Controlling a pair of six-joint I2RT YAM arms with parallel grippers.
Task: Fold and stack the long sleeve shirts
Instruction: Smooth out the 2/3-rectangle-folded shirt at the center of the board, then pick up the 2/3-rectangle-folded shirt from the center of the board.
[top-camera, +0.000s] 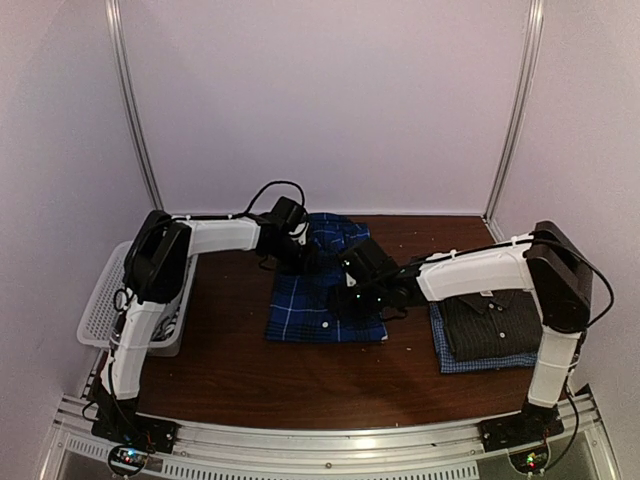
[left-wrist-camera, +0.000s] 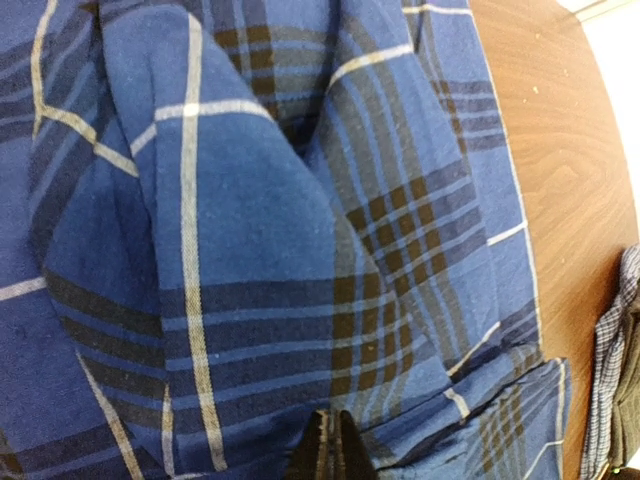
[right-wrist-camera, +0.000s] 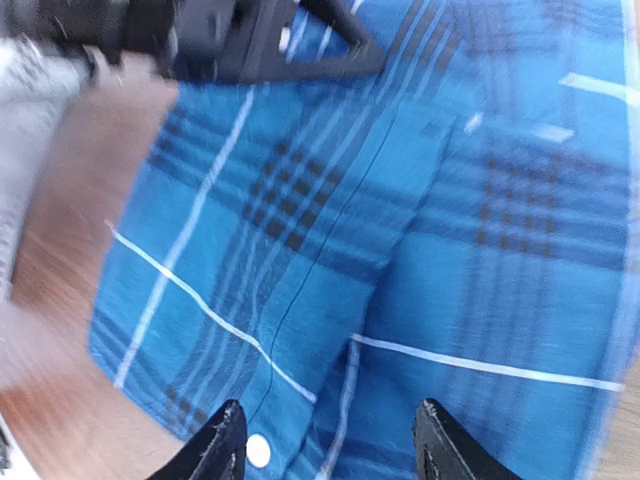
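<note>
**L pincer gripping plaid, R pincer released above it**

In the top view, the blue plaid shirt (top-camera: 310, 310) lies at the centre of the desk (top-camera: 230, 360). Its near half is flat, and its far end, toward 12 o'clock, is bunched up.

Your left pincer (left-wrist-camera: 330, 452) is at that far end. It is clenched, with the tips pressed together. In the left wrist cam, ridges of plaid cloth converge on the tips, so it appears to be grasping a fold of the shirt.

Your right pincer (right-wrist-camera: 330, 440) reaches in from 3 o'clock, over the plaid's right-hand side. It is released: the fingers stand apart w/ nothing between them, over a seam in the cloth. A white button (right-wrist-camera: 258, 450) sits just beside one fingertip. You can't tell from these views whether the tips touch the cloth.

At 3 o'clock on the desk sits the stack, apart from the plaid. The dark grey shirt (top-camera: 495, 320) is folded, collar toward 12, and rests on the pale blue shirt (top-camera: 460, 363), whose edge shows at the stack's 6 o'clock side.

A white mesh basket (top-camera: 105, 300) sits at the desk's 9 o'clock edge, under the left arm's elbow.
</note>
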